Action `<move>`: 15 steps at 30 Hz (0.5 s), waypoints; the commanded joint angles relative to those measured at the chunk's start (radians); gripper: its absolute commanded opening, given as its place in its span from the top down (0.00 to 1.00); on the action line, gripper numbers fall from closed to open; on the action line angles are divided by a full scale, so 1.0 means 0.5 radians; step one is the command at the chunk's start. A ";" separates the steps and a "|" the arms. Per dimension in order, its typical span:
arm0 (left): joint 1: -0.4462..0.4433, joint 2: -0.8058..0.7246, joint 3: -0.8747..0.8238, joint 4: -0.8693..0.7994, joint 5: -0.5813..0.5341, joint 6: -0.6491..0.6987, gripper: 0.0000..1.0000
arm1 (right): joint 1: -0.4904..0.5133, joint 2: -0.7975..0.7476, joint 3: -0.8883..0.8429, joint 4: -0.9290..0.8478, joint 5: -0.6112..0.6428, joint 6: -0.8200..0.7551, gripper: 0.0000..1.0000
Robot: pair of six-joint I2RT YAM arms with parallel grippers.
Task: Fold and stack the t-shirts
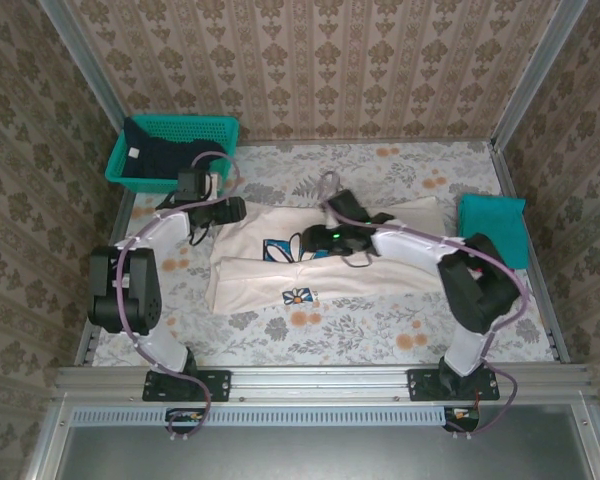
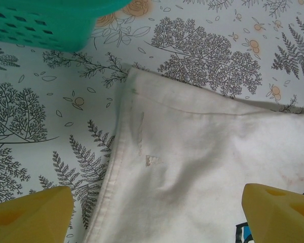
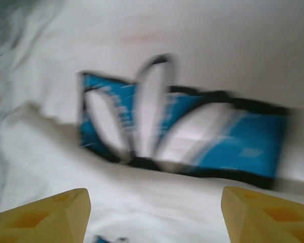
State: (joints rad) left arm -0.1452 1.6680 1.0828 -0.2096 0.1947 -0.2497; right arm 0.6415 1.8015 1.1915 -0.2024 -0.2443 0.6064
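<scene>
Illumination in the overhead view is found even and diffuse; shadows on the table (image 1: 380,330) are soft and faint. In the left wrist view the cream-white t-shirt (image 2: 202,167) is rendered sharp, while the yellow fingertips (image 2: 33,215) of the left gripper (image 2: 152,223) are softened. The right wrist view is smeared by motion blur across the daisy print (image 3: 182,136).

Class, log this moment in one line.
left gripper open over white shirt corner | right gripper open over print | teal shirt folded | navy shirt in basket

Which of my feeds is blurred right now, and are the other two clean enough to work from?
Right wrist view: motion-smeared; the blue square daisy print on the cream-white cloth t-shirt has soft edges. Left wrist view: sharp, hem stitching and the leaf-patterned table cover read crisply. Top external view: evenly lit, no glare.
</scene>
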 commanded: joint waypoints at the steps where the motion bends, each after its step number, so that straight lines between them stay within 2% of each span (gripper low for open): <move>1: 0.065 -0.018 0.012 0.022 0.098 -0.008 0.13 | 0.236 0.217 0.199 0.026 -0.110 -0.089 0.31; 5: 0.134 -0.055 -0.062 0.050 0.148 -0.056 0.13 | 0.388 0.476 0.365 0.014 -0.166 -0.045 0.32; 8: 0.163 -0.079 -0.094 0.034 0.175 -0.059 0.13 | 0.407 0.566 0.314 -0.023 -0.187 -0.020 0.40; 15: 0.162 -0.094 -0.131 0.033 0.240 -0.084 0.12 | 0.390 0.305 -0.159 -0.191 -0.004 -0.130 0.47</move>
State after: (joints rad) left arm -0.0639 1.6558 1.0256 -0.1940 0.2714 -0.2695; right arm 0.8436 1.9877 1.2198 -0.1341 -0.3153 0.5716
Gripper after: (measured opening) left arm 0.876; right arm 0.534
